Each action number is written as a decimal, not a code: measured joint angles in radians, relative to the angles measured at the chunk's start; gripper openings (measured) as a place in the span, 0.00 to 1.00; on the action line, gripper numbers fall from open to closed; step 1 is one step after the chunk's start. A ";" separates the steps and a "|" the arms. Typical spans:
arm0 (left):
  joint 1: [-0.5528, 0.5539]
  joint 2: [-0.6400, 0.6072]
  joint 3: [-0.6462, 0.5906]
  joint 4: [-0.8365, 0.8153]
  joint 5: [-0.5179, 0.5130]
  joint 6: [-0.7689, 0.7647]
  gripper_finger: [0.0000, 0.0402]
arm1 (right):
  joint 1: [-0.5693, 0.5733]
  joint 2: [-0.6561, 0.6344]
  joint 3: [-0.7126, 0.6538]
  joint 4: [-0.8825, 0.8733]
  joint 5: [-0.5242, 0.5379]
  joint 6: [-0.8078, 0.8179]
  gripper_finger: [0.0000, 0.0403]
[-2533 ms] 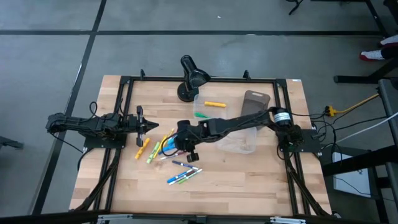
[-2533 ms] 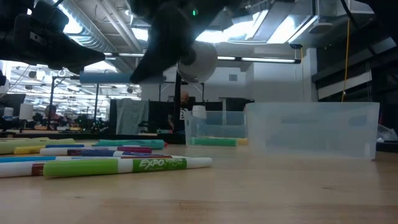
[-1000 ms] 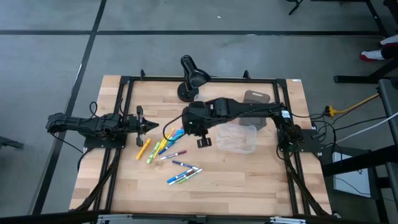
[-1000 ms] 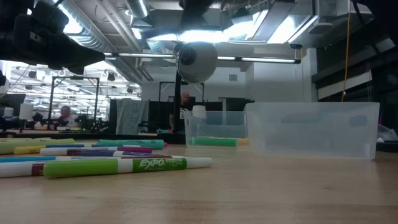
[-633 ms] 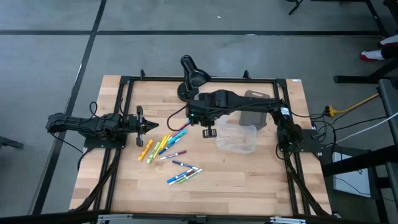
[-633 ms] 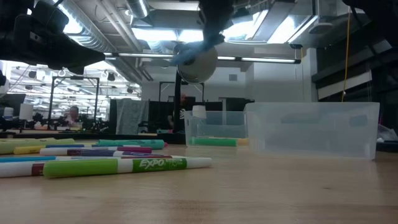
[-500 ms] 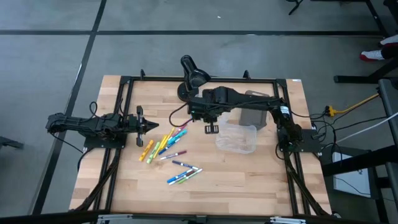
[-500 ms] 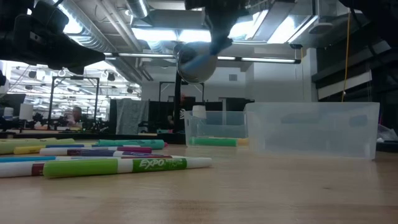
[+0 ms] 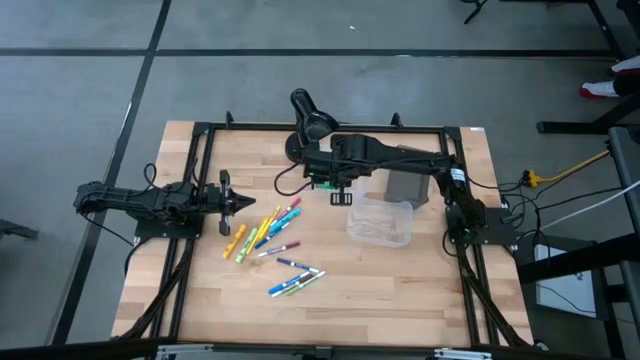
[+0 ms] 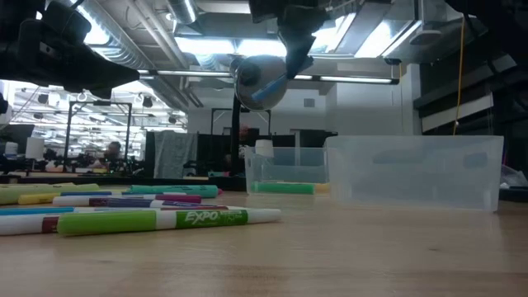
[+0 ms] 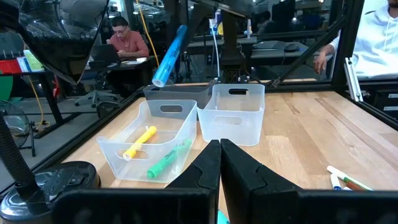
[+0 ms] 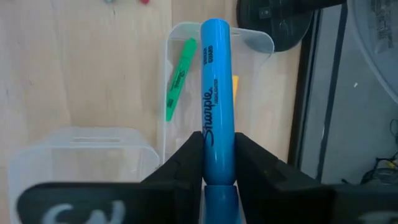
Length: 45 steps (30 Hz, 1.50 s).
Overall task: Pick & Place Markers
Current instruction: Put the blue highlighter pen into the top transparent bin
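Observation:
My right gripper is shut on a blue marker, held in the air over a clear bin that holds a green marker and a yellow marker. In the high view this gripper is near the table's far edge, and its arm covers most of that bin. Several more markers lie flat on the wood left of centre, with a few others nearer the near edge. My left gripper waits, shut, on the left side of the table. My right gripper pinches the blue marker between its two fingers near one end. The marker runs along the fingers and sticks out past their tips. It is lifted clear and slants downward above the bin.
A second clear bin stands empty just right of the first. A grey-brown tray lies behind it. A black lamp base sits at the far edge. A green marker lies nearest the low camera. People sit at desks beyond the table.
My right gripper has carried the blue marker away from the pile, toward the far edge and slightly right, and now holds it over the bin with the green and yellow markers. It has stayed shut on the marker throughout.

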 joint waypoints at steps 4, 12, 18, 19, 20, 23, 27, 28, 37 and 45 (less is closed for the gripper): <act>0.000 0.000 0.000 0.000 0.000 0.000 0.02 | 0.000 -0.020 -0.031 0.001 -0.005 0.027 0.18; 0.000 0.000 0.000 0.000 0.000 0.000 0.01 | 0.000 -0.138 -0.270 0.044 0.063 0.100 0.18; 0.000 0.000 0.000 0.000 0.000 0.000 0.01 | 0.000 -0.257 -0.494 0.193 0.062 0.113 0.19; 0.000 0.000 0.000 0.000 0.000 0.000 0.01 | 0.000 -0.280 -0.532 0.215 0.062 0.117 0.19; 0.000 0.000 0.000 0.000 0.000 0.000 0.02 | 0.000 -0.301 -0.568 0.239 0.062 0.122 0.19; 0.000 0.000 0.000 0.000 0.000 0.000 0.01 | 0.000 -0.359 -0.672 0.313 0.061 0.132 0.18; 0.000 0.000 0.000 0.000 0.000 0.000 0.02 | 0.000 -0.417 -0.779 0.382 0.062 0.132 0.19; 0.000 0.000 0.000 0.000 0.000 0.000 0.02 | 0.000 -0.429 -0.803 0.401 0.062 0.133 0.19; 0.000 0.000 0.000 0.000 0.000 0.000 0.02 | -0.005 -0.506 -1.008 0.611 0.064 0.149 0.18; 0.000 0.000 0.000 0.000 0.000 0.000 0.01 | -0.046 -0.510 -1.150 0.834 0.070 0.110 0.18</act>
